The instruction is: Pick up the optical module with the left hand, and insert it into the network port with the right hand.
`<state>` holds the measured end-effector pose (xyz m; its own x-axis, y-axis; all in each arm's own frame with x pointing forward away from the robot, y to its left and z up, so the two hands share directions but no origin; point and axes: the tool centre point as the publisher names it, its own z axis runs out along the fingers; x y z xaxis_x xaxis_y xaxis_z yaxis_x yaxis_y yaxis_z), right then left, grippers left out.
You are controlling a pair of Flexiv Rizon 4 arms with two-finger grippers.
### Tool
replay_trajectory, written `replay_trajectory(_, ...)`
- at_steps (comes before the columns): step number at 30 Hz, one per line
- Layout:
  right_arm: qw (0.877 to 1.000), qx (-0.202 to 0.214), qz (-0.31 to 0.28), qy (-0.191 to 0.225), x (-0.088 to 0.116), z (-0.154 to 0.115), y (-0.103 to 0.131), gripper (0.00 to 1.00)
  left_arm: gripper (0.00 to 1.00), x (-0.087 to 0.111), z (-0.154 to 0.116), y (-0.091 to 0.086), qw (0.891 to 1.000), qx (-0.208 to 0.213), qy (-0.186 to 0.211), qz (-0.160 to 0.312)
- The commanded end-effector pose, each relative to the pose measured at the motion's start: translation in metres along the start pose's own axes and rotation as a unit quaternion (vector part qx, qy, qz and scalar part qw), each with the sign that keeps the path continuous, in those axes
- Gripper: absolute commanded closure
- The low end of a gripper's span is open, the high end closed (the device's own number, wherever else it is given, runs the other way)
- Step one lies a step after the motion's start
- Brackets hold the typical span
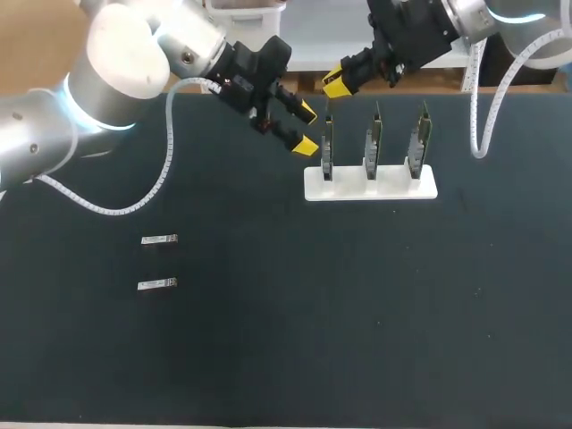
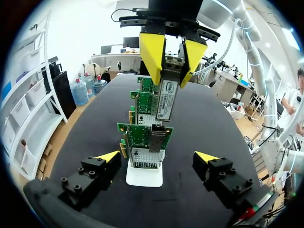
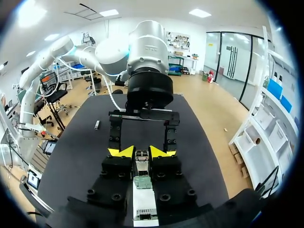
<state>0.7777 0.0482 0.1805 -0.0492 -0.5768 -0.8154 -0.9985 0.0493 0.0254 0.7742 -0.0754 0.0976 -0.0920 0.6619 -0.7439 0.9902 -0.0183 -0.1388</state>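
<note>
Right hand clamps module upright, lower end just above port of end card in white stand. Left hand open, empty, beside stand. Two spare modules on counter.

readable text: "intel" | optical module: its other print too small

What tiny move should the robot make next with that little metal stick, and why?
Probably the right claw should ease the optical module straight down: it is shut on it, poised just above the network port of the end card, and the left claw is open.
</note>
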Motion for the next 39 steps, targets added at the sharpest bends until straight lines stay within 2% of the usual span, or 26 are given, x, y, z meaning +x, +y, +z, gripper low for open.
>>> replay_trajectory(1,1.000,0.002,-0.001,0.000,0.000,-0.001,0.001,1.00,0.00,0.000,0.000,-0.003,1.000,-0.003,-0.001,0.003)
replay_trajectory(3,1.000,0.002,-0.001,0.000,0.000,-0.001,0.001,1.00,0.00,-0.002,0.000,-0.005,1.000,-0.016,0.009,0.012)
replay_trajectory(11,1.000,0.004,-0.002,-0.001,-0.001,-0.002,0.001,1.00,0.00,-0.001,0.006,-0.016,0.999,-0.011,0.024,0.026)
replay_trajectory(22,1.000,0.005,-0.001,0.000,-0.001,-0.002,0.002,1.00,0.00,0.005,0.003,-0.021,0.999,-0.020,0.018,0.017)
replay_trajectory(30,1.000,0.004,-0.002,0.000,-0.002,-0.002,0.004,1.00,0.00,0.007,0.004,-0.025,0.999,-0.003,0.023,0.026)
replay_trajectory(39,1.000,0.007,-0.001,0.001,-0.003,-0.002,0.006,1.00,0.00,0.009,0.003,-0.024,0.999,-0.002,0.029,0.032)
